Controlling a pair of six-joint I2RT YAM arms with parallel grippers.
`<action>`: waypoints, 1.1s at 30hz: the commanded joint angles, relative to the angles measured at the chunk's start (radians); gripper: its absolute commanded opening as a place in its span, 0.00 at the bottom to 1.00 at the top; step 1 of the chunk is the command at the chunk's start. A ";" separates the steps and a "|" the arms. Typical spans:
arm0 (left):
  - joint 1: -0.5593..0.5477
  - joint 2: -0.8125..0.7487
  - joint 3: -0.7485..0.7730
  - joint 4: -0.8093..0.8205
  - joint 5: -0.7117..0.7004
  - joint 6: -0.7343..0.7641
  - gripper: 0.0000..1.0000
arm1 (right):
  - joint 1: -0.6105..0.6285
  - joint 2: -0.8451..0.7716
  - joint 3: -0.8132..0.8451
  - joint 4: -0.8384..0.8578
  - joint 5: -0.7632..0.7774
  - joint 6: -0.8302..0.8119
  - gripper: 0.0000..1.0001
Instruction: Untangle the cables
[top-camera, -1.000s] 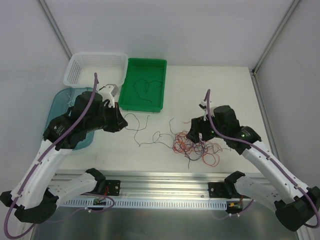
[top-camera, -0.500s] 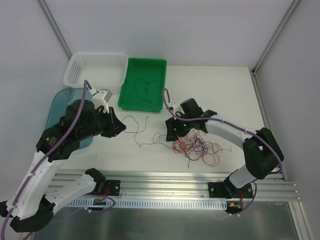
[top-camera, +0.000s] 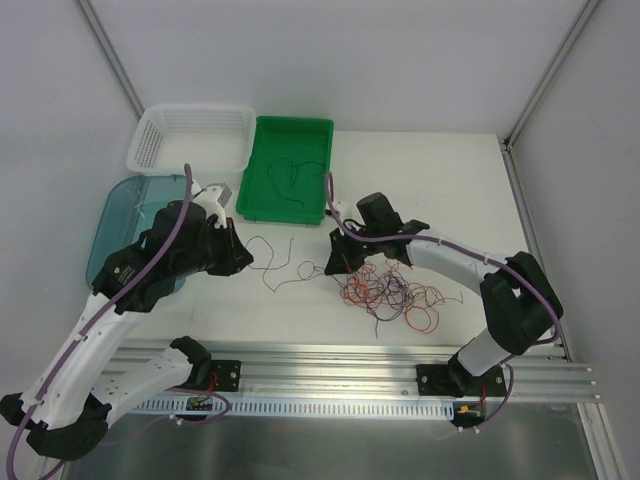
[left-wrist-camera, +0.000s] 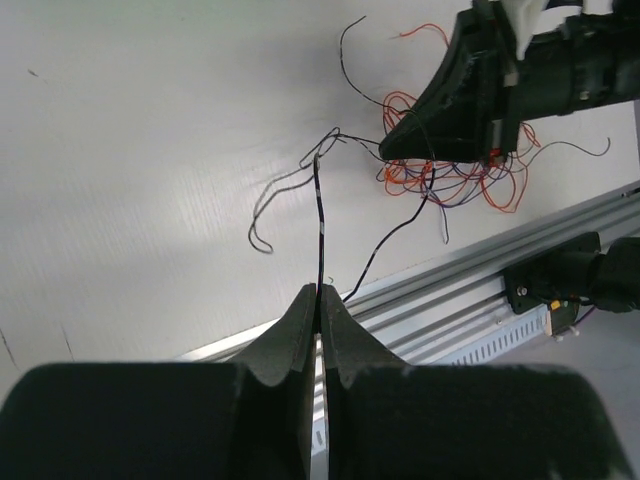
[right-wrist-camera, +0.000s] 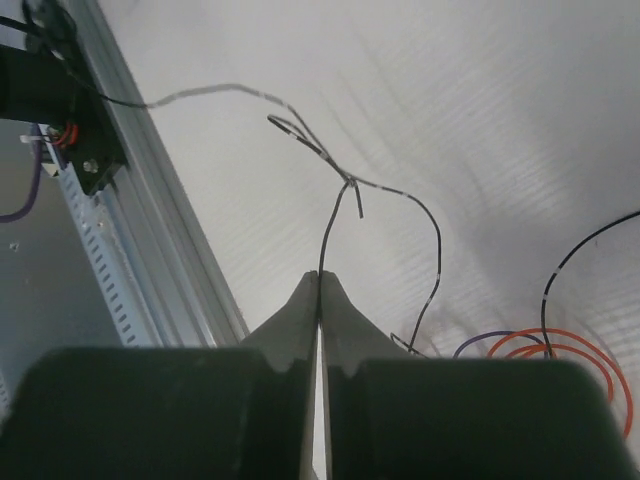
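Many hair-thin cables (top-camera: 395, 295), red-orange, purple and black, lie in a looped heap on the white bench (top-camera: 450, 180), right of centre and near the front rail. One loose black strand (top-camera: 285, 268) trails left from the heap. Left claw (left-wrist-camera: 320, 298) is pressed together, tips nipping that strand. Right claw (right-wrist-camera: 320, 283) is at the heap's left edge, likewise pinching a black strand; whether it is the same wire, can't tell. Green tray (top-camera: 283, 218) behind holds a few dark wires.
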 joint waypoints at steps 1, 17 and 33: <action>0.007 0.028 -0.048 0.051 -0.020 -0.046 0.00 | 0.010 -0.101 -0.030 0.162 -0.119 0.036 0.01; 0.007 0.137 -0.272 0.229 0.017 -0.135 0.00 | 0.016 -0.288 -0.133 0.468 -0.368 0.248 0.01; 0.009 0.093 0.006 0.105 -0.194 0.024 0.00 | -0.017 -0.496 -0.243 -0.110 0.305 0.144 0.73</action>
